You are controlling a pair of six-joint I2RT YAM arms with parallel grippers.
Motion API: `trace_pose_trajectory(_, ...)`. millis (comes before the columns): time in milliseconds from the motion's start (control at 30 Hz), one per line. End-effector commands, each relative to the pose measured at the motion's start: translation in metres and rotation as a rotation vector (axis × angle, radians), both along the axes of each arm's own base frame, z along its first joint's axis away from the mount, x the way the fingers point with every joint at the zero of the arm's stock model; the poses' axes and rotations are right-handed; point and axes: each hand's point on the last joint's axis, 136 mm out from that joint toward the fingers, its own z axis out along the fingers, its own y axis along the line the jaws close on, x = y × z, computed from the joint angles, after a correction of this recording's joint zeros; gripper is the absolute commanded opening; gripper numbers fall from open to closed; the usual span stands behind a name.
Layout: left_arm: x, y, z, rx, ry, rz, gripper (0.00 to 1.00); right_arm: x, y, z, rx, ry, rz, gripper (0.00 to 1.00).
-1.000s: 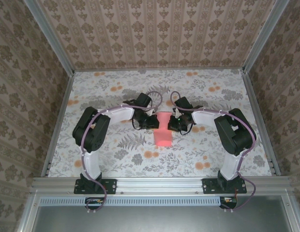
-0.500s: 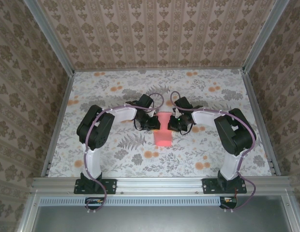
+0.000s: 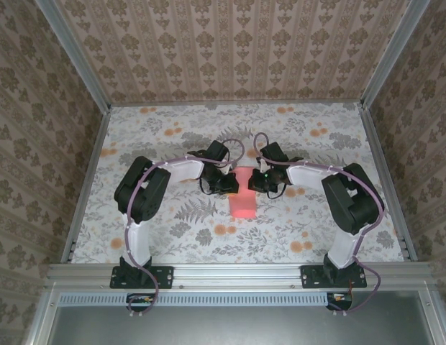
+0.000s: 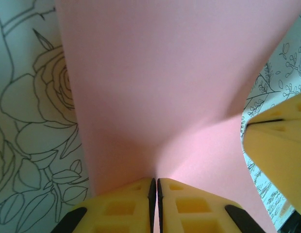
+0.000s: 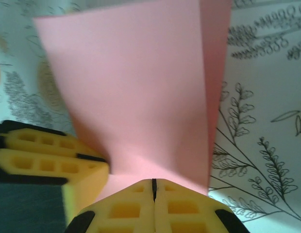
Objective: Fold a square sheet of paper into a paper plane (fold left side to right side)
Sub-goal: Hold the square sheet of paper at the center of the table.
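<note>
The salmon-pink sheet of paper (image 3: 242, 203) lies mid-table, its far part raised and curled between both grippers. My left gripper (image 3: 231, 182) pinches the sheet's left side, my right gripper (image 3: 252, 181) its right side, tips nearly meeting. In the left wrist view the jaws (image 4: 155, 181) stand shut with pink paper (image 4: 160, 73) in the slit, and the right gripper's yellow fingers (image 4: 276, 141) show at the right edge. In the right wrist view the jaws (image 5: 153, 182) are shut midway along the paper; a folded layer overlaps on the right, and the left gripper's fingers (image 5: 48, 158) are beside it.
The floral tablecloth (image 3: 173, 223) spreads all around the sheet. Patterned walls and metal rails (image 3: 86, 180) box in the table on three sides. Both arms bend inward from their bases at the near edge.
The left arm's elbow has shifted slightly right and its gripper edged toward the sheet's middle. The right gripper has risen slightly. The raised far part of the sheet looks narrower.
</note>
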Motion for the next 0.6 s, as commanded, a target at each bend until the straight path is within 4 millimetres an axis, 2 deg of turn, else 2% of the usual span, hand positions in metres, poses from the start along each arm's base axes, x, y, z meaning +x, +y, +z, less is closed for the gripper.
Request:
trace_pose_trajectory(0,-0.016,0.011,-0.024,0.086,0.066,0.0,0.14,0.008,0.015,0.022,0.069,-0.06,0.025,0.06)
trace_pose_trajectory(367,-0.016,0.01,-0.023,0.086,0.062,-0.002,0.13,0.031,0.039,0.004,0.144,-0.036,0.026,0.06)
trace_pose_trajectory(567,-0.017,0.011,-0.023,0.086,0.062,-0.002,0.13,0.031,0.038,-0.017,0.114,0.02,0.013,0.05)
